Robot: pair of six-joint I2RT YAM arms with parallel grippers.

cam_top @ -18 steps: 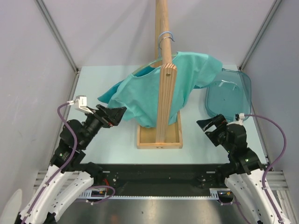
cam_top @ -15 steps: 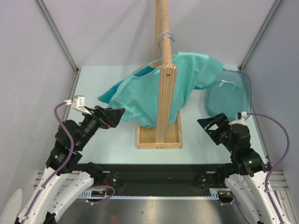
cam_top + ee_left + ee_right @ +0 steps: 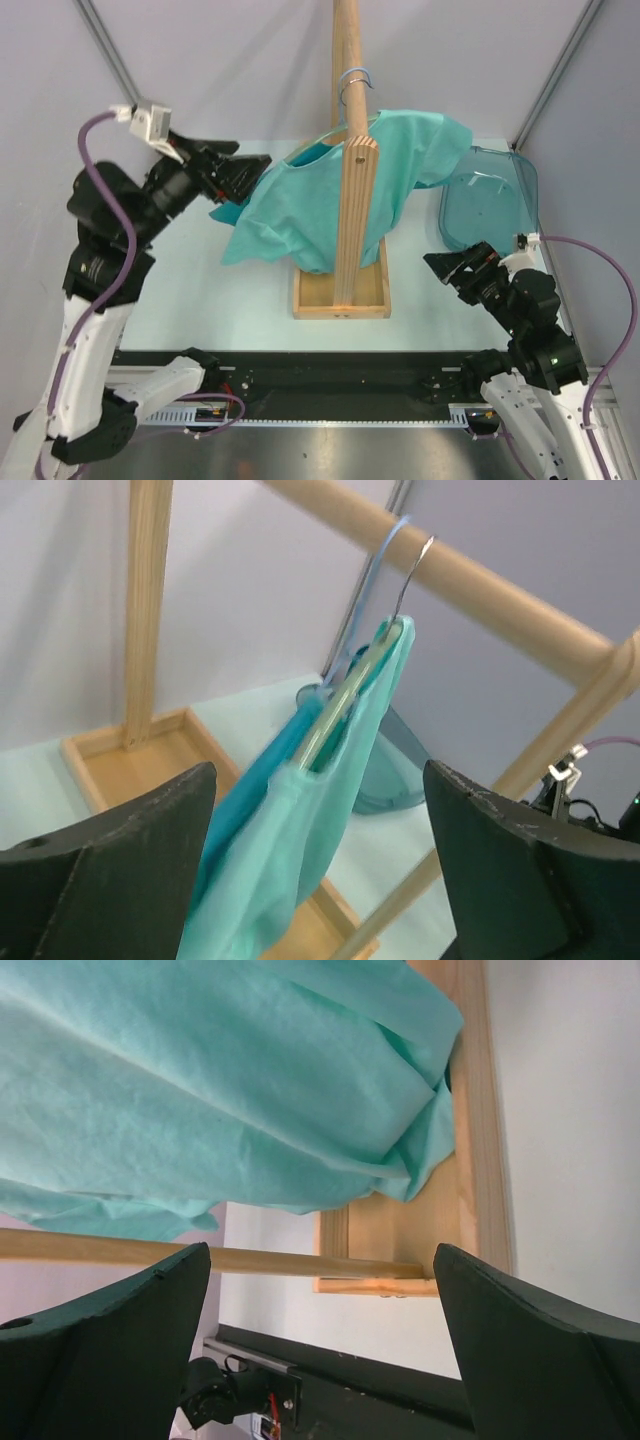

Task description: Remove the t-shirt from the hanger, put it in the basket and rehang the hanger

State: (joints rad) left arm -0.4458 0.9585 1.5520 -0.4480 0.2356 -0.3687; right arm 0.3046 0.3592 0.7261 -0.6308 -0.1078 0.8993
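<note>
The left jaws and the right jaws both stand spread wide, pinching nothing. From the top camera, your left arm [image 3: 105, 235] is raised so that its jaws face the left shoulder and sleeve of the teal fabric t-shirt [image 3: 310, 205]. They are very near the cloth, though you cannot tell whether they touch, and this looks like a line-up to take that shoulder. The shirt hangs on the thick pale hanger [image 3: 350, 85], hooked over the rail of the tall wooden rack [image 3: 352, 210], which stands on the pale desk [image 3: 200, 290]. Your right arm [image 3: 525, 315] sits low, well apart from the cloth and near the blue translucent plastic bin [image 3: 490, 200], probably where the shirt should end up. In the left wrist view the hanger shows edge-on between the dark fingers [image 3: 110, 870], with the shirt's shoulder draped over the hanger's pale arm, so you are aimed along the hanger. In the right wrist view only the shirt's lower folds show, hanging over the rack's tray base [image 3: 470, 1160], with nothing between the jaws. No brand, label or writing can be read in any view.
</note>
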